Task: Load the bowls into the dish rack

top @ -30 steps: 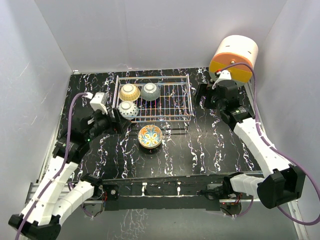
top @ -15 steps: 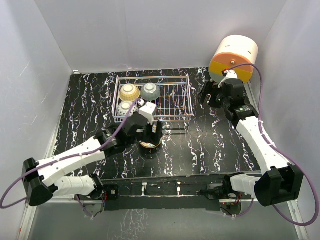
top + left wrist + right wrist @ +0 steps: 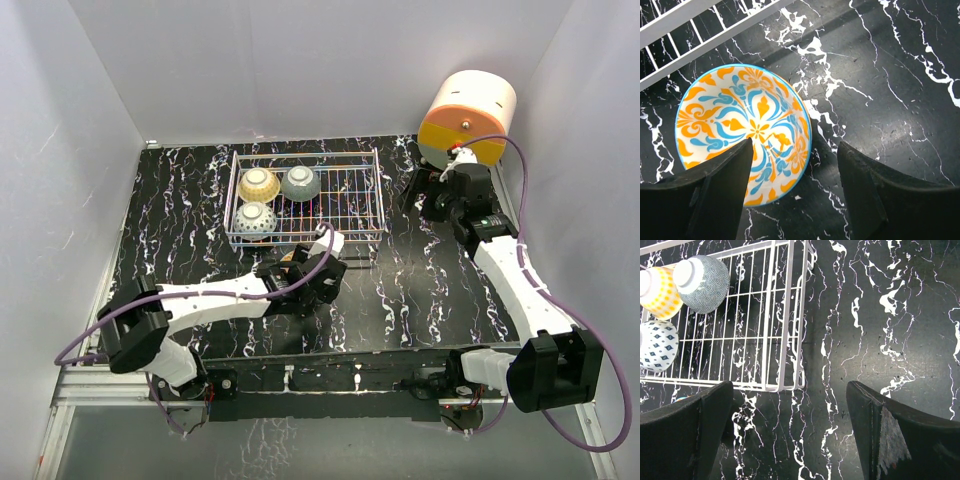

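Left gripper (image 3: 795,150) spread wide astride the right rim of the floral bowl (image 3: 740,130), upright on the surface (image 3: 900,100) at centre left, just below the rack (image 3: 690,25) in the upper left corner: thin, probably slick rim pinch liable to slip or tip the bowl during lifting over the rack wall.

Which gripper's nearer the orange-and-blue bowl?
Left. The left gripper hovers open directly above the orange-and-blue bowl; the right gripper sits away by the dish rack's right end.
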{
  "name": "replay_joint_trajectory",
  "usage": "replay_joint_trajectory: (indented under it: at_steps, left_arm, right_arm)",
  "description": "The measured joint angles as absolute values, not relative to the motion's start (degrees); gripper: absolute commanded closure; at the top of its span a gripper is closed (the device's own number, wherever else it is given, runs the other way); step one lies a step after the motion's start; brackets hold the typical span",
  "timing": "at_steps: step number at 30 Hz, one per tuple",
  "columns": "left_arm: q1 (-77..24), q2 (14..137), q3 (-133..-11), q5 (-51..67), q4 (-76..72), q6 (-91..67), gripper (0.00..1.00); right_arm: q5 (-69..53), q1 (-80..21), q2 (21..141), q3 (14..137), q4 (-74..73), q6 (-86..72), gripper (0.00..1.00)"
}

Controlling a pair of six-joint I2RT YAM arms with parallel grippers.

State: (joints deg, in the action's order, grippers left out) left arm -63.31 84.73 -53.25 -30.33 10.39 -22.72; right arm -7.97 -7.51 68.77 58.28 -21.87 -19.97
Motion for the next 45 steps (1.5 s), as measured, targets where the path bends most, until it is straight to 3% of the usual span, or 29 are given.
replay_joint_trajectory:
  at_steps: [6,14,18,27,34,36,40,45]
  left_arm:
    - [-63.18,87.72,-52.36,-31.27,5.56,-21.82,0.43]
    - [-61.19,88.86,-50.39,-30.35,1.50,-21.43,0.45]
    - [-59.57,88.97,-49.23,-29.34,0.25,-21.43,0.51]
    - [-58.85,89.69,-48.86,-27.09,-1.37,-21.45,0.53]
    - [-58.04,89.86,-47.90,-25.26,-2.52,-22.15,0.67]
    - [-57.95,89.86,-47.90,-24.91,-2.68,-22.17,0.75]
    - [-57.98,89.91,-47.90,-24.51,-2.76,-22.39,1.00]
    - [-57.87,89.89,-48.03,-25.98,-3.79,-21.32,1.00]
  right_arm:
    - [-8.88,-6.68,68.73,58.28,-21.26,-19.97,0.00]
    - [-9.41,-6.17,68.73,58.26,-20.80,-20.05,0.00]
    - [-9.63,-5.98,68.73,58.26,-20.80,-20.08,0.00]
    - [-9.63,-5.76,68.71,58.26,-20.80,-20.10,0.00]
    - [-9.63,-5.45,68.16,57.28,-20.73,-20.10,0.00]
    - [-9.63,-5.45,68.10,57.19,-20.78,-20.12,0.00]
    - [-9.63,-5.45,67.96,57.19,-20.75,-20.12,0.00]
    - [-9.65,-5.23,67.94,57.19,-20.73,-20.12,0.00]
